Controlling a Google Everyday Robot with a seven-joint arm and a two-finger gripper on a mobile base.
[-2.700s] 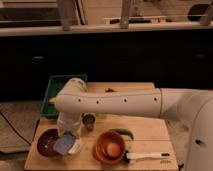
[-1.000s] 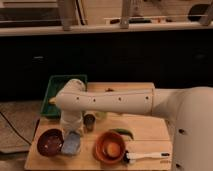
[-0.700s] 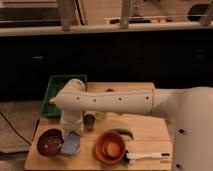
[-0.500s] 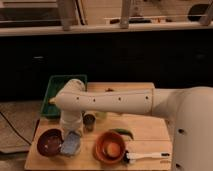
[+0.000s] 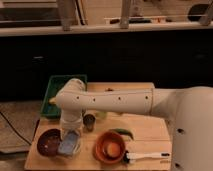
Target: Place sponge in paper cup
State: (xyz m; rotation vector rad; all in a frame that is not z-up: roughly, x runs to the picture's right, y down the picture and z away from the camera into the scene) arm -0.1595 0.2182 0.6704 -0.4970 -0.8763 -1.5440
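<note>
The light blue-grey sponge [image 5: 67,144] stands on the wooden table's front left, directly under my gripper [image 5: 70,131]. The pale paper cup [image 5: 77,150] shows as a thin whitish outline around the sponge; the sponge appears to sit inside it. The gripper hangs from the white arm that reaches in from the right and points straight down at the sponge. The wrist hides most of the gripper.
A dark maroon bowl [image 5: 49,143] sits just left of the cup. A small dark grey cup [image 5: 89,122] is behind it, an orange bowl [image 5: 111,146] to the right, a white-handled brush [image 5: 148,156] front right, a green tray [image 5: 59,89] back left.
Since the earliest frame the gripper and sponge have shifted slightly right and the sponge has settled lower and straighter. Over the last second the gripper has opened and the sponge has tipped slightly left.
</note>
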